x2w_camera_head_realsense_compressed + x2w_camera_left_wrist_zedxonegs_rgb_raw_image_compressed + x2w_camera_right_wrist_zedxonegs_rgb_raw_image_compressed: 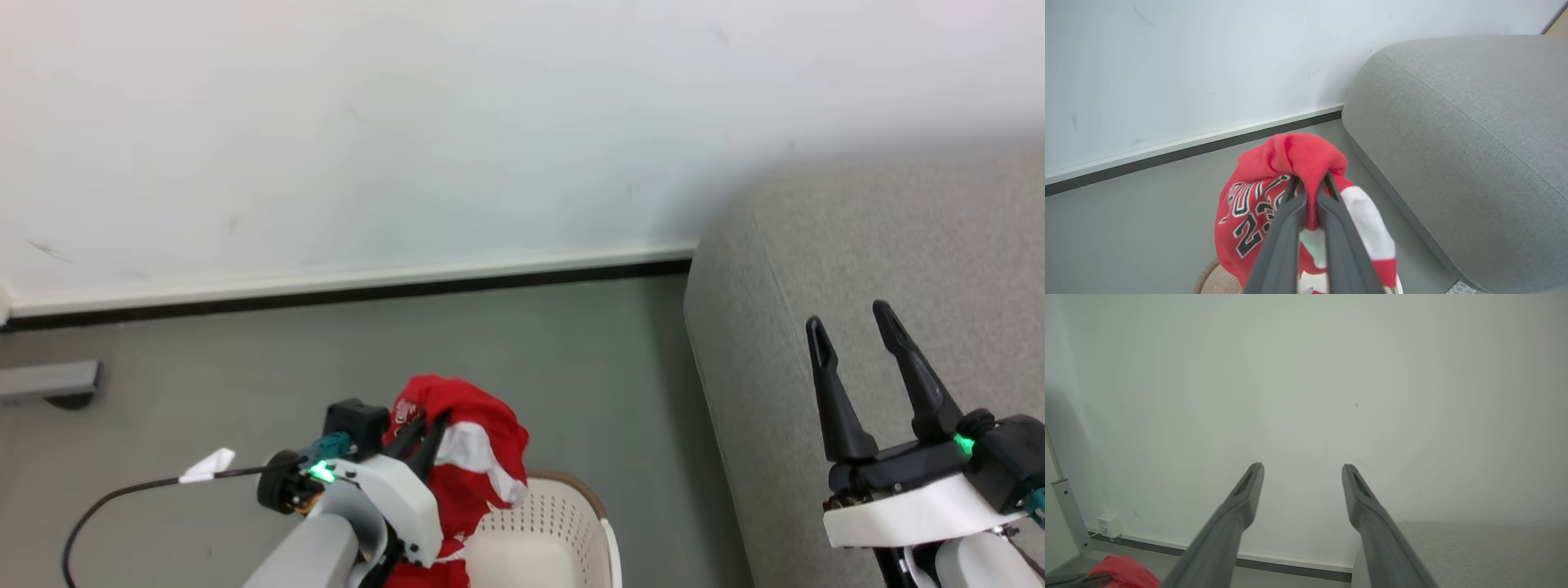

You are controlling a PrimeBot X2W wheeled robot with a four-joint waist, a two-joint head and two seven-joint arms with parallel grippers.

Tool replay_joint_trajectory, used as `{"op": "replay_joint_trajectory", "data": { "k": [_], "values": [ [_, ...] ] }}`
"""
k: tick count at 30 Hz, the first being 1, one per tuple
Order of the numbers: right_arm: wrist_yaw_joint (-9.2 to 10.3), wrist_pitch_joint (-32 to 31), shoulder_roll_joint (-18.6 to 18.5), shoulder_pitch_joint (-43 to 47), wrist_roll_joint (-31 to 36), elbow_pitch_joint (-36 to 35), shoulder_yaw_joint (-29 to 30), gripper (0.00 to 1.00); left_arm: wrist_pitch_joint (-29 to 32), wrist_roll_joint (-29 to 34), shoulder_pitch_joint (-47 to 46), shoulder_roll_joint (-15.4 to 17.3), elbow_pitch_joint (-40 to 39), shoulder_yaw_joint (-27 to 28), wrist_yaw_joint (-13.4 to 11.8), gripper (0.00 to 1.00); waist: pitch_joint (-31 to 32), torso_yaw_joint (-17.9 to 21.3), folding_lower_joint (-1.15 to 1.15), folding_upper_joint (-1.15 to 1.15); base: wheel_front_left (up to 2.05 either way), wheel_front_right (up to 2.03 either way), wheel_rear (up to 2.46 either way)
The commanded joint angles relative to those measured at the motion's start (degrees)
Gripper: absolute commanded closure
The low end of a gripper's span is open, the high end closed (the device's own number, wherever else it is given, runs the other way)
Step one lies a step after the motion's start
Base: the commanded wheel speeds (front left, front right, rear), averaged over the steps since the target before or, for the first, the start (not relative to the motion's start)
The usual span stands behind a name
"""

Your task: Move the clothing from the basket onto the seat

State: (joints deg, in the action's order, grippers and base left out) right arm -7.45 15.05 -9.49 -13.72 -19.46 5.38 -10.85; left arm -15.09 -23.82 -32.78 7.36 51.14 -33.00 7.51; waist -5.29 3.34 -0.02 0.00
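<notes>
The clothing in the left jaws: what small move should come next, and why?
Probably carry the clothing rightward toward the seat. The left jaws are shut on it, it hangs above the basket, and the seat lies to the right, not yet under it.

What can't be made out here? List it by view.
Head view: the basket is cut by the bottom edge, its inside partly hidden by the clothing and left gripper.
Left wrist view: the fingers cover part of the clothing's lettering.
Right wrist view: the seat is cut by the lower edge.
</notes>
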Motion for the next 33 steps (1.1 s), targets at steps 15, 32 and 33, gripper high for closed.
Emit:
{"op": "replay_joint_trajectory", "data": {
  "k": [15, 32, 33],
  "values": [
    [-0.07, 0.18, -0.05, 4.28, -1.18, 1.22, -2.38, 0.0, 3.14, -0.61, 1.79, 5.8, -25.09, 3.71, -6.01, 1.0, 7.23, -2.36, 0.02, 0.0, 0.0, 0.0, 0.0],
    [-0.07, 0.18, -0.73, 3.53, -2.93, 0.16, -6.54, 0.0, 10.84, -0.67, 5.22, 9.79, -42.17, 4.29, -10.88, 1.0, 6.87, -1.16, 0.02, 0.0, 0.0, 0.0, 0.0],
    [-0.07, 0.18, -0.91, 3.36, -3.4, -0.17, -7.25, 0.0, 10.95, -0.7, 5.24, 9.82, -42.46, 4.26, -10.92, 1.0, 6.81, -1.19, 0.02, 0.0, 0.0, 0.0, 0.0]
  ]
}}
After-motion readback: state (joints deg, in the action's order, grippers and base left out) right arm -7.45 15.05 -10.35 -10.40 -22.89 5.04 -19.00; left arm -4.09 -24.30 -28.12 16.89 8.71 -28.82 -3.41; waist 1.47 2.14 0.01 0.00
